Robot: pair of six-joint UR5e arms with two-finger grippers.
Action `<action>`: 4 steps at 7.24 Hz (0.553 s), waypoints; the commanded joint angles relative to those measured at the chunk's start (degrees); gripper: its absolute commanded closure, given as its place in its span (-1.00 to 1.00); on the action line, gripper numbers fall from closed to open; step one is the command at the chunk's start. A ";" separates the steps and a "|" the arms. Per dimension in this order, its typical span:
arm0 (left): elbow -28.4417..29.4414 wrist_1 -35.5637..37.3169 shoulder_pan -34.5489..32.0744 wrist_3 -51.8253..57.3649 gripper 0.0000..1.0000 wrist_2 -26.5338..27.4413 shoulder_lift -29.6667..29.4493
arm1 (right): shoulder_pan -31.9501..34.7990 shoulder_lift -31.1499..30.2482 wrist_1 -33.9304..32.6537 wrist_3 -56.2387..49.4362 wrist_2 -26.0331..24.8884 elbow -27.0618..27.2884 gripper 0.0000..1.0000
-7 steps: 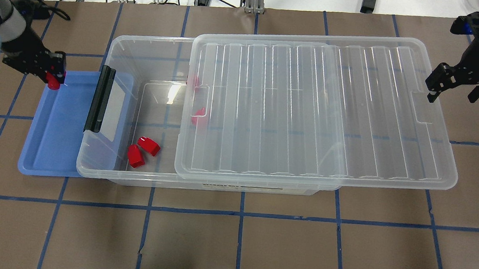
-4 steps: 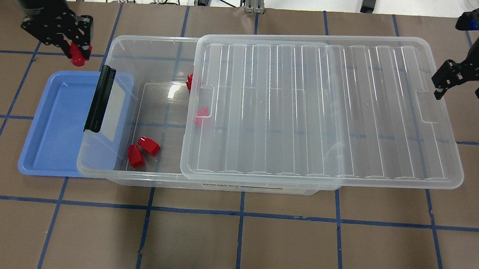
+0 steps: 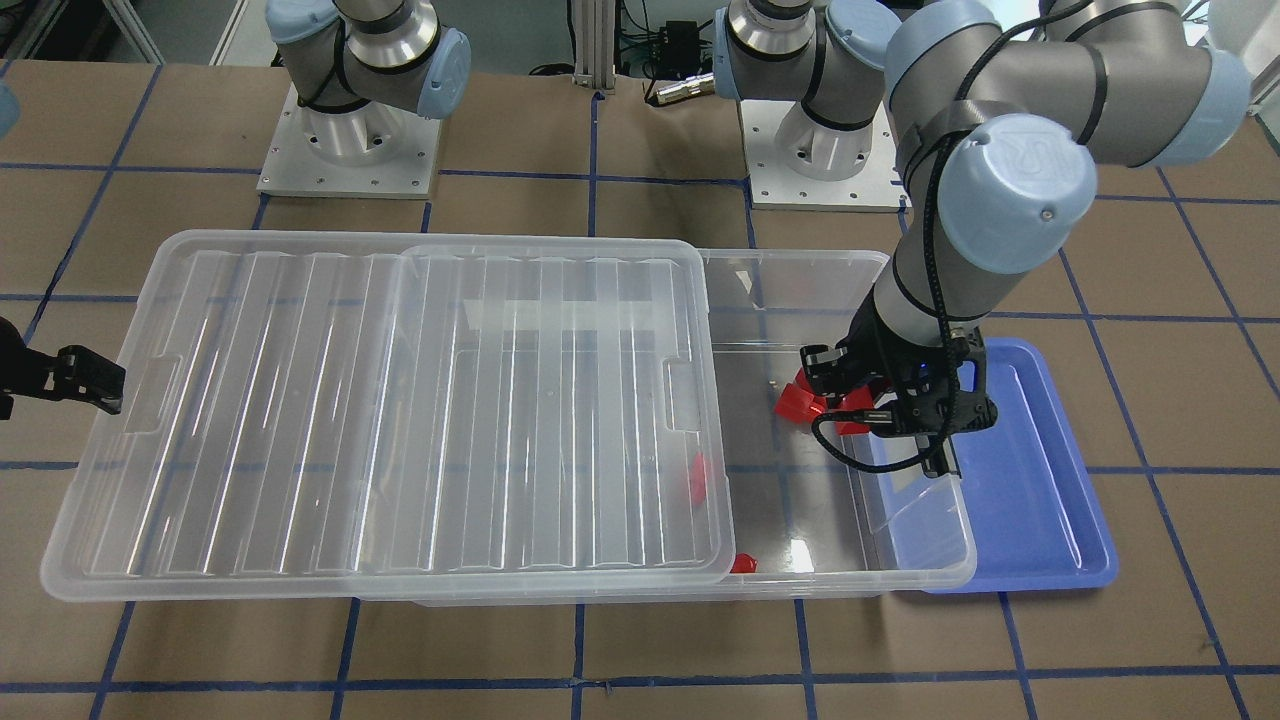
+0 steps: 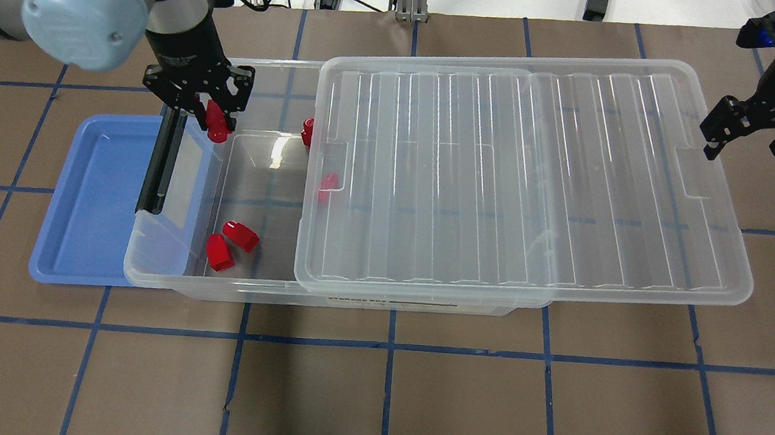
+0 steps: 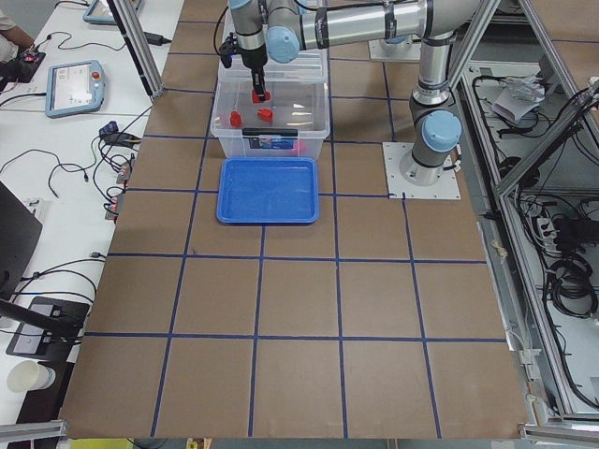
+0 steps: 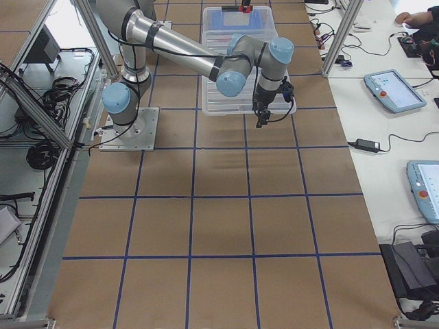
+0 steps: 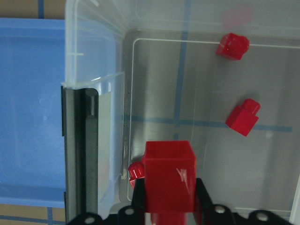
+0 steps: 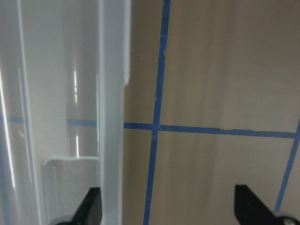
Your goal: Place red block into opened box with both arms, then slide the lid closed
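My left gripper (image 4: 215, 121) is shut on a red block (image 4: 217, 126), held over the uncovered end of the clear box (image 4: 253, 63), just inside the black bar (image 4: 162, 160). The left wrist view shows that red block (image 7: 168, 176) between the fingers, above the box floor. Several other red blocks (image 4: 232, 244) lie in the box. The ribbed clear lid (image 4: 526, 181) covers the box's right part and overhangs it. At the lid's right short edge, my right gripper (image 4: 747, 140) stands open, and the lid's rim (image 8: 112, 117) runs beside one finger (image 8: 91, 208).
A blue tray (image 4: 90, 203) sits under the box's left end on the brown, blue-taped table. Cables and a metal post lie along the far edge. The arm bases (image 3: 350, 150) stand in front of the box.
My left gripper carried the red block from the blue tray's back corner rightward to over the open box. The lid shifted slightly right, and the right gripper moved a little up and right.
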 commanded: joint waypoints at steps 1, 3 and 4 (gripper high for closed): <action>-6.89 9.20 -0.19 2.18 1.00 -1.14 -0.19 | 0.00 -0.25 0.16 -0.02 0.09 -0.22 -1.00; -11.80 14.12 -0.10 2.19 1.00 -2.64 -0.36 | 0.09 -0.87 1.64 -0.02 0.17 -2.93 -1.00; -15.66 20.76 -0.10 2.71 1.00 -2.73 -0.80 | 0.17 -1.31 4.79 0.59 0.26 -5.03 -1.00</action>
